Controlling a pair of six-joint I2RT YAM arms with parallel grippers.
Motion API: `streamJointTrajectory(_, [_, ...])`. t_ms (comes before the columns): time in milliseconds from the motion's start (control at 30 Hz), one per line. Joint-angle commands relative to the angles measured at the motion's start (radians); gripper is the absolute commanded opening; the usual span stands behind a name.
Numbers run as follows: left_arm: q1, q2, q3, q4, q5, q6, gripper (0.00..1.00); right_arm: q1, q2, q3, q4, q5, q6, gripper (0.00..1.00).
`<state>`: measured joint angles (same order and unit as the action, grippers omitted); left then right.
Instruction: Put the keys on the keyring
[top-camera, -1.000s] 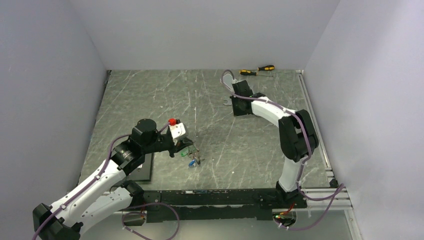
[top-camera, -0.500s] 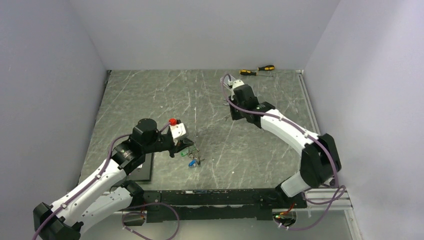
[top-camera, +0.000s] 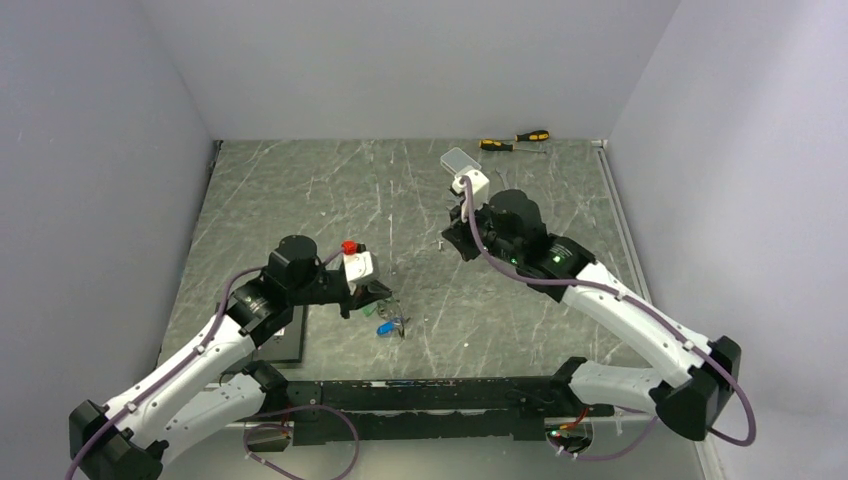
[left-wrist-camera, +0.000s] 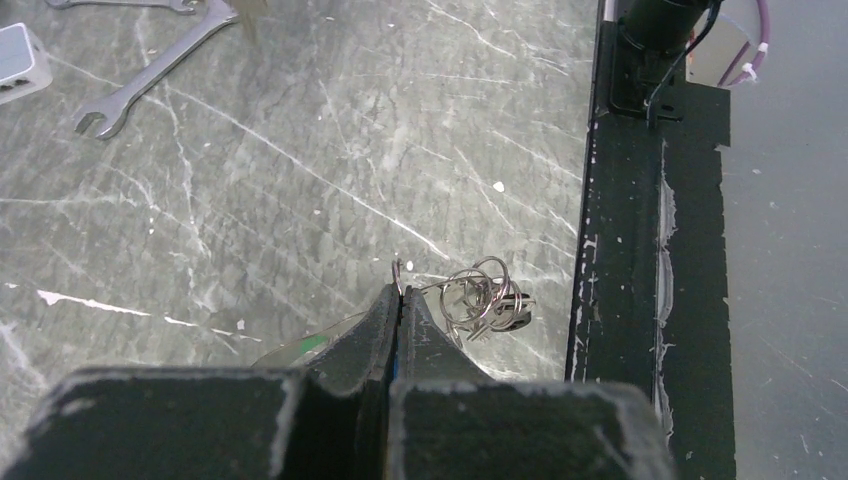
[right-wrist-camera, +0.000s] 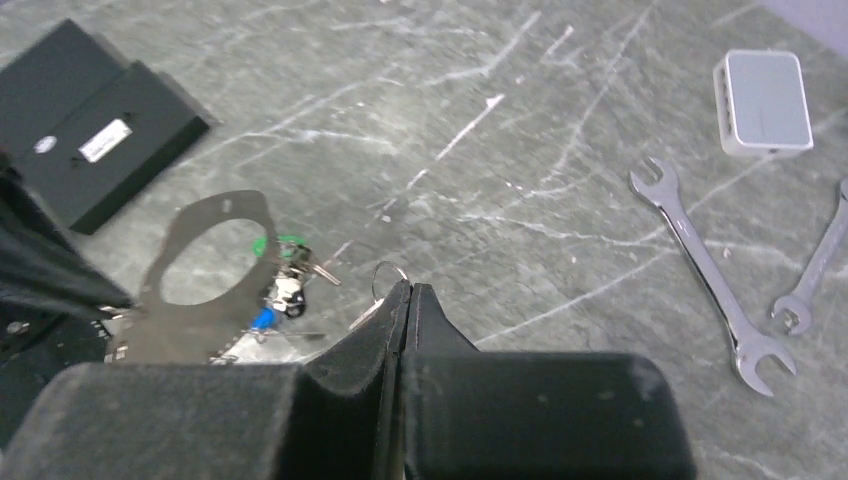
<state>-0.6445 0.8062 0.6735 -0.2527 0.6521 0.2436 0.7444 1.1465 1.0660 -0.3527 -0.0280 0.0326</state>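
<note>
My left gripper (left-wrist-camera: 400, 292) is shut on the thin silver wire of the keyring (left-wrist-camera: 432, 287), whose hooked end (left-wrist-camera: 397, 267) sticks out past the tips. A bunch of keys (left-wrist-camera: 487, 302) with small rings hangs on that wire just right of the fingers. From above, the left gripper (top-camera: 383, 298) holds this bunch (top-camera: 389, 325) well above the table's near middle. My right gripper (right-wrist-camera: 410, 288) is shut on a single silver key (right-wrist-camera: 364, 313), its small ring (right-wrist-camera: 388, 271) poking out at the tips. It hovers right of the green, blue and black key heads (right-wrist-camera: 283, 292). From above, the right gripper (top-camera: 447, 243) is mid-table.
Two wrenches (right-wrist-camera: 712, 270) (right-wrist-camera: 818, 265) and a white box (right-wrist-camera: 765, 100) lie on the marbled table behind the right arm. Two screwdrivers (top-camera: 515, 140) rest at the back wall. A black box (right-wrist-camera: 90, 125) sits by the left arm. A black rail (left-wrist-camera: 625, 300) borders the near edge.
The right arm has swung from the back of the table toward the middle, nearer the left gripper. The left gripper and its bunch have barely shifted.
</note>
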Motion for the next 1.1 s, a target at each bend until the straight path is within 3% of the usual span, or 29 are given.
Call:
streamJointTrajectory(0, [0.005, 0.014, 0.057, 0.058, 0.078, 0.026, 0.0, 0.036, -0.066, -0.007, -0.012, -0.073, -0.023, 0.0])
streamJointTrajectory(533, [0.003, 0.236, 0.163, 0.175, 0.235, -0.049, 0.0, 0.145, -0.202, -0.078, -0.074, 0.023, -0.004, 0.0])
streamJointTrajectory(833, [-0.031, 0.453, 0.379, 0.048, 0.221, -0.029, 0.0, 0.159, -0.269, -0.107, -0.109, 0.06, 0.035, 0.0])
streamJointTrajectory(1067, [-0.052, 0.493, 0.385, 0.104, 0.19, -0.06, 0.0, 0.19, -0.255, -0.103, -0.141, 0.091, 0.034, 0.0])
